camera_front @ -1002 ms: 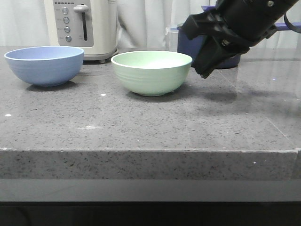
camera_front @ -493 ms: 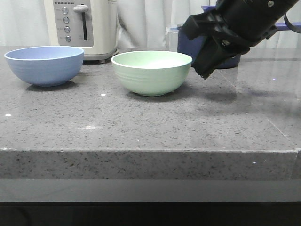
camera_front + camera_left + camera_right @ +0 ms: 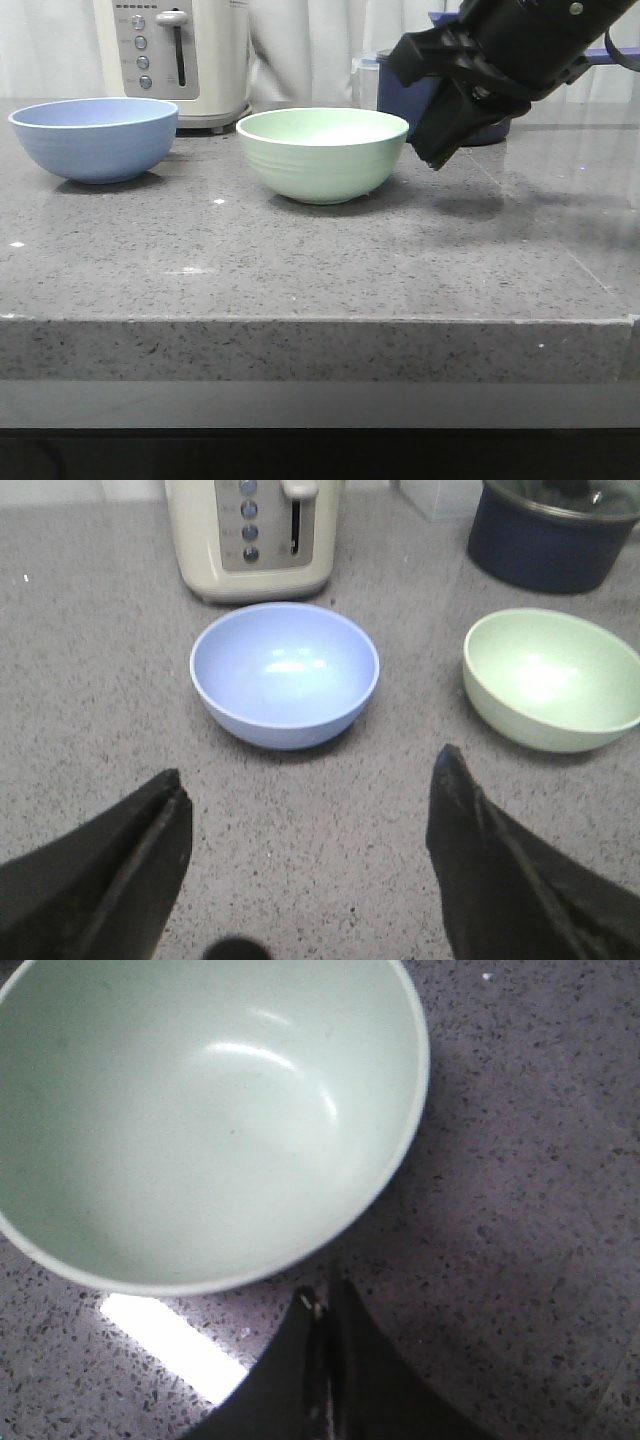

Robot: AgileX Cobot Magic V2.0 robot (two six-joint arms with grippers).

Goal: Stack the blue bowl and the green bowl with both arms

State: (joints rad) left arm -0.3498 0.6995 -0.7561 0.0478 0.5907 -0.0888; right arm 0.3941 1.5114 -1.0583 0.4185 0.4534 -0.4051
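The blue bowl [image 3: 95,138] stands upright and empty at the far left of the counter; it also shows in the left wrist view [image 3: 284,673]. The green bowl [image 3: 322,153] stands upright and empty near the middle; it shows in the left wrist view [image 3: 552,678] and fills the right wrist view [image 3: 200,1120]. My right gripper [image 3: 433,157] is shut and empty, tips just right of the green bowl's rim, apart from it [image 3: 322,1300]. My left gripper [image 3: 310,790] is open and empty, short of the blue bowl. The left arm does not show in the front view.
A cream toaster [image 3: 180,60] stands behind the blue bowl. A dark navy saucepan with a lid [image 3: 550,530] stands behind the green bowl. The grey speckled counter [image 3: 300,270] has its front edge near the camera.
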